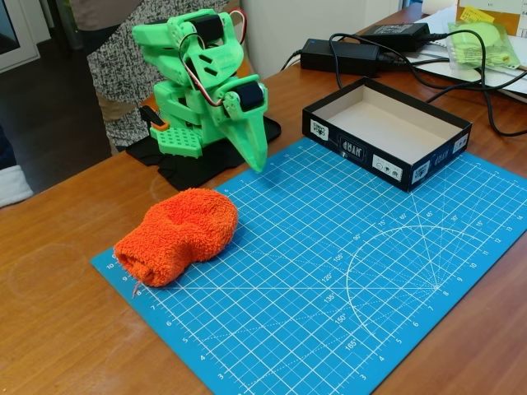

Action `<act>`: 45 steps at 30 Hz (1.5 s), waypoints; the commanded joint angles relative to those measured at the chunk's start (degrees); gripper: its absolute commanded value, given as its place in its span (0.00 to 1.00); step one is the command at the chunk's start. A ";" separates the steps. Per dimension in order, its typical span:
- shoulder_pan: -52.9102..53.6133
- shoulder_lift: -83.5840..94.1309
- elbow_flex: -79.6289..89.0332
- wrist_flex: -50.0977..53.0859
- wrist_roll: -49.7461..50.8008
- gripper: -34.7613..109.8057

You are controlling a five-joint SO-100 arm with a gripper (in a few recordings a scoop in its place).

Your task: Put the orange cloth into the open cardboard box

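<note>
Brown wooden table [58, 329] under everything, with a blue gridded cutting mat [329, 271] laid across the middle and front. Behind the table at upper left, a person in a speckled garment [115, 74], cut off by the frame.

Bright green arm [198, 82] folded up on its base at the mat's far left corner, seated on a black plastic plate [198, 169]. Hand [257, 160] slanting downward, tip hovering just above the mat's far edge. Fingers pressed together into one tapering green wedge, clenched on nothing, no gap visible between them.

Orange cloth [177, 234] lying on the near-left part of the mat, a fluffy lumpy bundle with a dent in its upper side, its left end reaching the mat's edge. Well apart from the hand, nearer the camera and to the left of it, untouched.

Open cardboard box [387, 132] at the mat's far right corner, partly on the mat and partly on the bare wood. Black outer walls with small white labels on the sides facing the camera, pale bare floor inside. Well apart from the cloth, with open mat between.

Further back on the right, two black power adapters [342, 53] with black cables [494, 115] looping over the wood beyond the box. At the top right corner, a clear bag holding something yellow-green [486, 41], resting on white papers.
</note>
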 commanded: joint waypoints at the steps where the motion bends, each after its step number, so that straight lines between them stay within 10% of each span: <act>1: 5.10 0.53 -6.06 3.08 -2.37 0.31; 11: 16.44 -30.85 -25.84 2.81 -12.39 0.50; 39: 42.98 -97.65 -46.32 -15.38 -23.99 0.52; 45: 41.66 -97.65 -47.11 -14.68 -22.59 0.24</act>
